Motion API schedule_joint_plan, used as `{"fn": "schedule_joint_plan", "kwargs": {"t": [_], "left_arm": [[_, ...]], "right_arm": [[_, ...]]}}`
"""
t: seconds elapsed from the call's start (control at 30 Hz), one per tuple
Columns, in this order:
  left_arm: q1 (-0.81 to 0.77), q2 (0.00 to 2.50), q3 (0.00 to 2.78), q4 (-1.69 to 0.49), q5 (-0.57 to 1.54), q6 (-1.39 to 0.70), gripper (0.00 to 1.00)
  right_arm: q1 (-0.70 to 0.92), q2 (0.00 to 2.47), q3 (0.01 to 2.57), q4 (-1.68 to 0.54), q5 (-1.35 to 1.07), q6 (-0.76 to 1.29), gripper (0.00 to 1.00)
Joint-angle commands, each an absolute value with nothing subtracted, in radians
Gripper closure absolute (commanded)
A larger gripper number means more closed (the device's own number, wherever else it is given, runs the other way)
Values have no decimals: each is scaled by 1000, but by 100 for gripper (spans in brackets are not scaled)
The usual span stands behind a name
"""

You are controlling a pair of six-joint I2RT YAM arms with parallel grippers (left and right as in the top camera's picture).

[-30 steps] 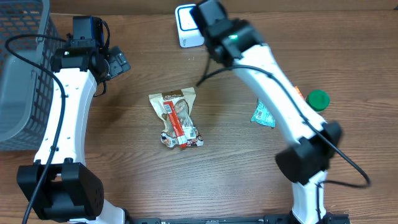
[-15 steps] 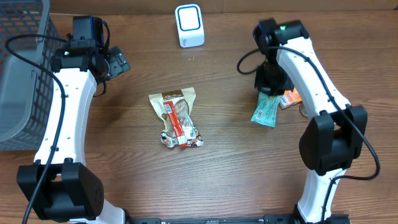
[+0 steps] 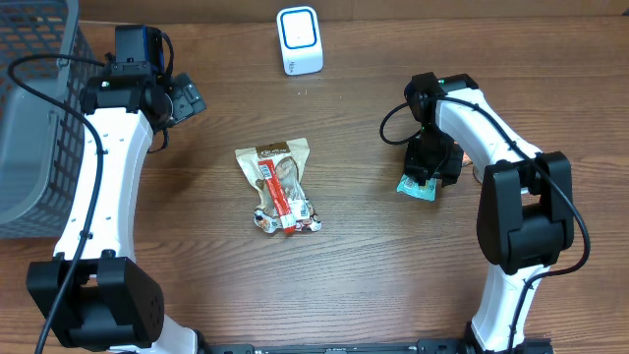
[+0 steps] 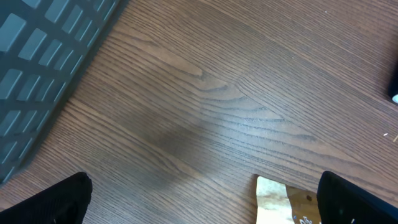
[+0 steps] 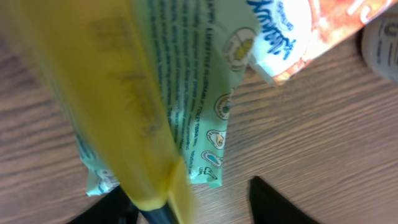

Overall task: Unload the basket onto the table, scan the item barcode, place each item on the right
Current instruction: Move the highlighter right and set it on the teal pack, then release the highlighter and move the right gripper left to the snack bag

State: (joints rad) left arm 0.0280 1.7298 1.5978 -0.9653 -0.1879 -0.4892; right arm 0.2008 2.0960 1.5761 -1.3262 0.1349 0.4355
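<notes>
In the right wrist view a blurred yellow packet point(image 5: 124, 106) hangs right in front of the camera. Its lower end rests beside the left of my right gripper's point(image 5: 186, 190) fingers point(image 5: 102, 208). The jaws stand apart and do not pinch it. Under it a teal packet point(image 5: 199, 93) lies flat on the wood. From overhead, my right gripper point(image 3: 430, 162) sits low over that teal packet point(image 3: 415, 185), and the yellow packet is hidden there. The white scanner point(image 3: 299, 39) stands at the back edge. My left gripper point(image 3: 187, 98) hovers open at the far left, empty.
A brown-and-white snack bag point(image 3: 280, 187) lies mid-table; its corner point(image 4: 280, 202) shows in the left wrist view. An orange-and-white packet point(image 5: 298, 25) overlaps the teal one. A grey mesh basket point(image 3: 29, 118) fills the left edge.
My right arm has swung from the scanner to the right side of the table and come down over the teal packet. Its jaws have opened. The left arm has not moved.
</notes>
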Motion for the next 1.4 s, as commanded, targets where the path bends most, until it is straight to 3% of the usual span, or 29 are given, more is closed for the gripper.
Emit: {"fn": "schedule_joint_plan", "kwargs": {"t": [0.0,0.13,0.23,0.53,0.7,0.93,1.37], "left_arm": [[31,1721,1604,-965,-190,-467,0],[31,1721,1604,-965,-190,-467,0],[31,1721,1604,-965,-190,-468,0],[32,1721,1604,-965,-190,-467,0],[31,1721,1604,-965,-190,-467,0],[31,1721,1604,-965,-190,-467,0],[32,1721,1604,-965,-190,-468,0]], "right_arm": [[199,2089,1570,-1314,133,442,39],[199,2089,1570,-1312,133,442,38],[200,2089,1570,-1314,133,442,31],[210,2088,1642,-1407,125,392,32],[272,2087,1699,-1452,12,300,38],[481,2087,1699,-1297,-249,256,53],[736,2087,1699,-1172,-263,261,57]]}}
